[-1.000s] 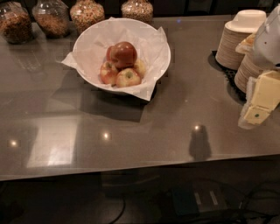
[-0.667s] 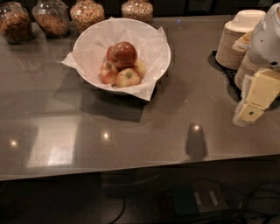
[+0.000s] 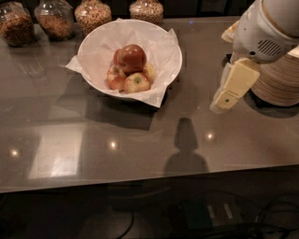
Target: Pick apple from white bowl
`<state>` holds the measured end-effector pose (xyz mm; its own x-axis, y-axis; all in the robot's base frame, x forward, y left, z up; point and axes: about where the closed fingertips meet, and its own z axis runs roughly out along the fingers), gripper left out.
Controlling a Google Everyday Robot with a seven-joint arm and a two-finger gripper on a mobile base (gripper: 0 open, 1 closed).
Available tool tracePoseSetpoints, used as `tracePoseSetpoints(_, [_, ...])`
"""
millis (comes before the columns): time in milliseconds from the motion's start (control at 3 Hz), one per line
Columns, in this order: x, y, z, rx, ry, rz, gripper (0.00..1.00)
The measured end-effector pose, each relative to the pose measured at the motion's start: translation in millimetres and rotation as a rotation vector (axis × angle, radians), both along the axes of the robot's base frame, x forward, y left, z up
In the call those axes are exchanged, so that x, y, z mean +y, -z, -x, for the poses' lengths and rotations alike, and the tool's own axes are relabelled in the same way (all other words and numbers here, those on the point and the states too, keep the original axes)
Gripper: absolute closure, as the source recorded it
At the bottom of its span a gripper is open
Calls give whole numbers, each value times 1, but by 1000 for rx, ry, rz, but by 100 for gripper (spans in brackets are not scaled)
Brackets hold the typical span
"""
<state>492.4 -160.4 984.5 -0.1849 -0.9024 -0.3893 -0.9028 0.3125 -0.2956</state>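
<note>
The apple (image 3: 131, 56), large and deep glossy red, lies on top of the fruit in the white bowl (image 3: 96, 35), which is lined with crinkled white paper and stands at the back left of the dark table. Smaller yellow-and-red apples (image 3: 136, 83) lie under and beside it. My gripper (image 3: 224, 100), cream-coloured below a white arm housing, hangs above the table at the right. It is well to the right of the bowl and holds nothing that I can see.
Several glass jars of nuts and snacks (image 3: 92, 12) line the table's back edge behind the bowl. A stack of beige disposable bowls (image 3: 280, 81) stands at the right, just behind my arm. The table's front edge (image 3: 149, 179) runs across the lower view.
My gripper has moved left and a little up, away from the stacked bowls, toward the white bowl. The bowl and apples have not moved.
</note>
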Motion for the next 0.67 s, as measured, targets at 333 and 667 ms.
tracePoseSetpoints(333, [30,-1,-35,-27,7,-94,0])
tracePoseSetpoints(667, [64,2,-64,-30,0,-167,0])
